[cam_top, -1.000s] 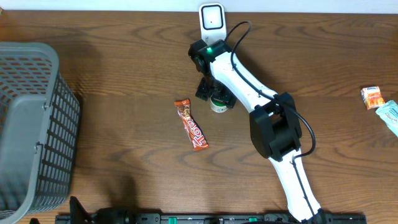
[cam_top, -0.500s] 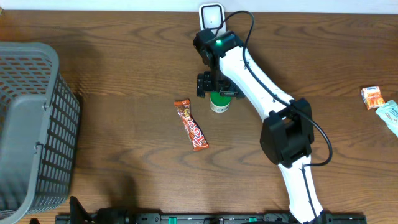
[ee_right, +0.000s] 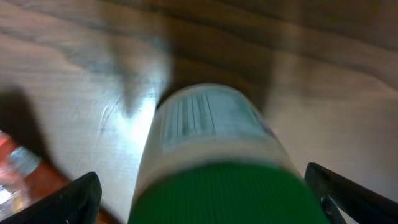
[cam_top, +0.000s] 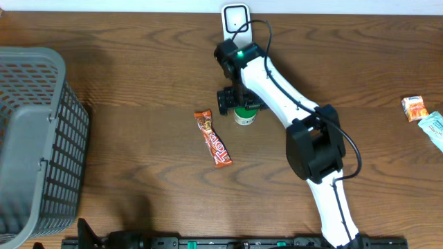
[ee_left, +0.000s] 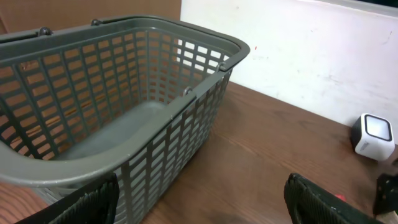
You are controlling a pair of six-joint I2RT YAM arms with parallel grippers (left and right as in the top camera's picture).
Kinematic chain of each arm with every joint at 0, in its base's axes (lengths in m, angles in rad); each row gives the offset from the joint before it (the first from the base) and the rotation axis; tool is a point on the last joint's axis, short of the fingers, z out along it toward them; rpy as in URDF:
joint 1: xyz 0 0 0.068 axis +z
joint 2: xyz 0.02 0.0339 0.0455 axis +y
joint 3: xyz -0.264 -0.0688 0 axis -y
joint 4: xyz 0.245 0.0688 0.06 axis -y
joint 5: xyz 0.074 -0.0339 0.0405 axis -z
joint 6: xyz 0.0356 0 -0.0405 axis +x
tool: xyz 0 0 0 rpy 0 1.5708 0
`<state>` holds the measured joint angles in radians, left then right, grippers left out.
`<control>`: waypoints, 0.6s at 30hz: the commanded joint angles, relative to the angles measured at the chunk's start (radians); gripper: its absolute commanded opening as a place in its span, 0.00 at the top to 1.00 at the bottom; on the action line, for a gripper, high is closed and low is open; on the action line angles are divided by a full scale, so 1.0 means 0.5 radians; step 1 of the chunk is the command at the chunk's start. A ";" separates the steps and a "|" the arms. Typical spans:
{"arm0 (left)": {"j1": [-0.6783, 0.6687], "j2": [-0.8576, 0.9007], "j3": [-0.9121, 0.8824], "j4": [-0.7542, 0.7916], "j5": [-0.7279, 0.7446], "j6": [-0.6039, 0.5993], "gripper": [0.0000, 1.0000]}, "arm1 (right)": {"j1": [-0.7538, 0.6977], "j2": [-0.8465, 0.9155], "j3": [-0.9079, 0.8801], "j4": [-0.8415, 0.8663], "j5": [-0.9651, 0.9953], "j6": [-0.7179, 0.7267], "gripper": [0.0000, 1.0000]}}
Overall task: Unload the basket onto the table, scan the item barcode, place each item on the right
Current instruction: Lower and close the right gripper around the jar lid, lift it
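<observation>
The item, a white bottle with a green cap point(cam_top: 243, 115), stands upright on the wooden table below the white scanner point(cam_top: 235, 19). My right gripper point(cam_top: 239, 101) hangs open just above it, its fingers wide on either side and touching nothing. In the right wrist view the bottle point(ee_right: 211, 137) fills the middle, blurred, with barcode-like lines on its label between the open right gripper point(ee_right: 205, 199) fingers. My left gripper point(ee_left: 202, 200) is open and empty beside the grey basket point(ee_left: 124, 124). The scanner point(ee_left: 373, 134) shows far right in the left wrist view.
A red-brown candy bar point(cam_top: 212, 138) lies left of the bottle. The grey basket point(cam_top: 34, 138) stands at the table's left edge. A small orange box point(cam_top: 414, 108) and a pale packet point(cam_top: 435, 128) lie at the far right.
The right gripper's jaws have spread wider and it has turned, still above the bottle. The bottle stays on the table. The left arm has not moved.
</observation>
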<state>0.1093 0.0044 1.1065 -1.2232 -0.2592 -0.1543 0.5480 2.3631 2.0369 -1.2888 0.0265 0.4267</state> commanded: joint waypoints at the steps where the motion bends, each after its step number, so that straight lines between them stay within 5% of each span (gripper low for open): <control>1: -0.008 -0.002 -0.002 0.008 0.027 -0.002 0.15 | -0.005 0.025 -0.112 0.053 0.020 -0.072 0.01; 5: -0.008 -0.002 -0.002 0.008 0.027 -0.002 0.15 | -0.028 0.025 -0.159 0.118 0.019 -0.087 0.05; 11: -0.008 -0.002 -0.002 0.008 0.027 -0.002 0.15 | -0.040 0.025 -0.159 0.137 0.018 -0.087 0.32; 18: -0.008 -0.002 -0.002 0.007 0.027 -0.002 0.15 | -0.048 0.024 -0.134 0.082 -0.133 -0.101 0.39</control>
<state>0.1093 0.0044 1.1065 -1.2232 -0.2592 -0.1543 0.5343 2.3676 1.9682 -1.2289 0.0059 0.3851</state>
